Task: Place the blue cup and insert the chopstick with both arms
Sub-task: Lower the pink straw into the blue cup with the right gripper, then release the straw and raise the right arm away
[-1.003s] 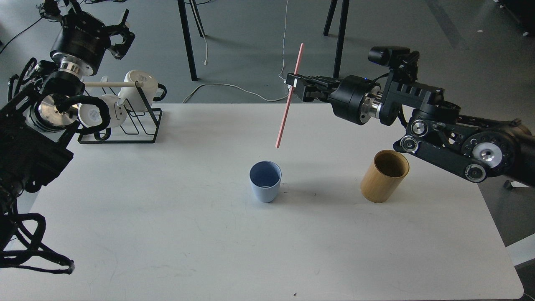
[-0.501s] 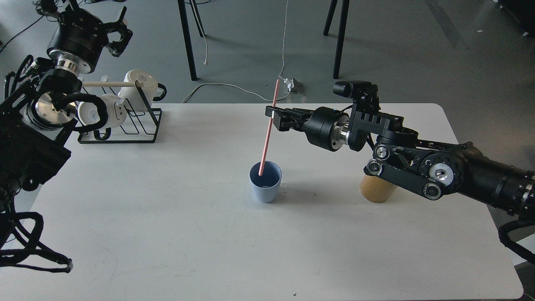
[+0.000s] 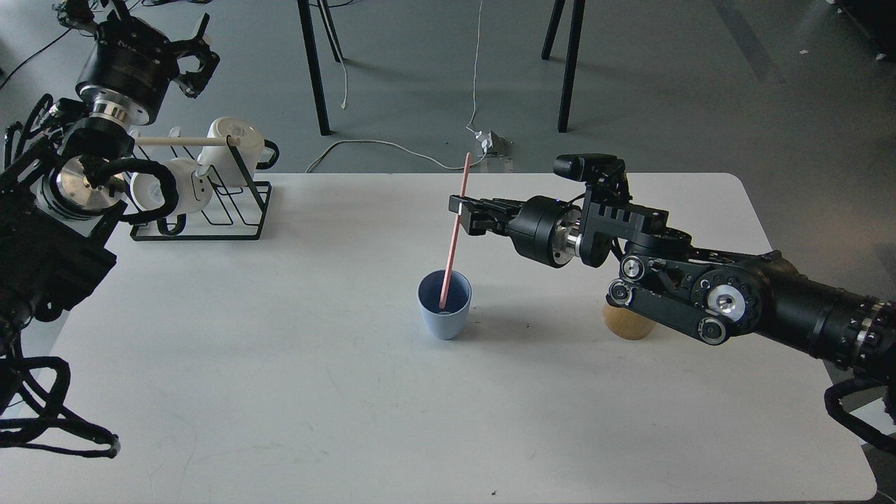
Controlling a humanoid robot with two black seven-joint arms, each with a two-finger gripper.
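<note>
The pale blue cup (image 3: 444, 308) stands upright in the middle of the white table (image 3: 315, 392). The pink chopstick (image 3: 455, 231) leans nearly upright with its lower end inside the cup. My right gripper (image 3: 459, 212) is shut on the chopstick about a third of the way down from its top, above and slightly right of the cup. My left gripper (image 3: 197, 59) is raised at the far left above the mug rack, well away from the cup, with fingers spread and nothing in it.
A black wire rack (image 3: 210, 203) with white mugs (image 3: 234, 140) and a pale wooden rod stands at the table's back left. A tan bamboo holder (image 3: 626, 323) stands at the right, mostly hidden behind my right arm. Chair legs and cables lie on the floor behind.
My right gripper has moved down and left with the chopstick; its lower end has gone from above the cup to inside it. The left arm has barely moved.
</note>
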